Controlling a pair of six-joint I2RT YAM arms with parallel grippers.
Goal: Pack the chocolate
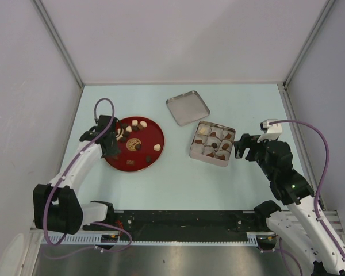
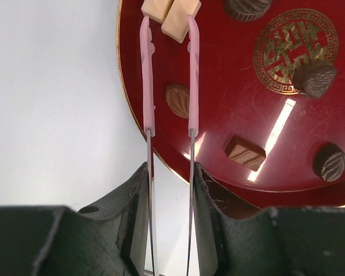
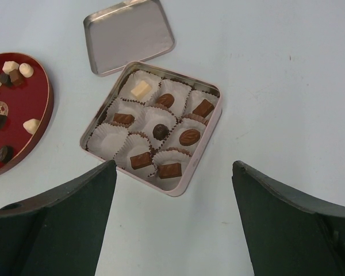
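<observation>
Chocolate (image 1: 135, 144) lay partly on red plate (image 1: 153, 157) toward left edge of tabletop, rest in paper cups of square tin (image 3: 191, 171) right of centre; one cup empty. Lid (image 1: 187, 107) lay just behind tin. Left gripper (image 2: 168, 123), with pink tweezer fingers (image 2: 145, 75) parted, pointed at two pale pieces without touching. Right gripper (image 3: 172, 190) spread wide, grasping nothing, near tin.

No brand names or numbers appear anywhere. The only mark is a round gold emblem (image 2: 295, 50) of interlaced lines printed at the centre of the red plate (image 2: 218, 144), and it shows the Chinese character for double happiness.
</observation>
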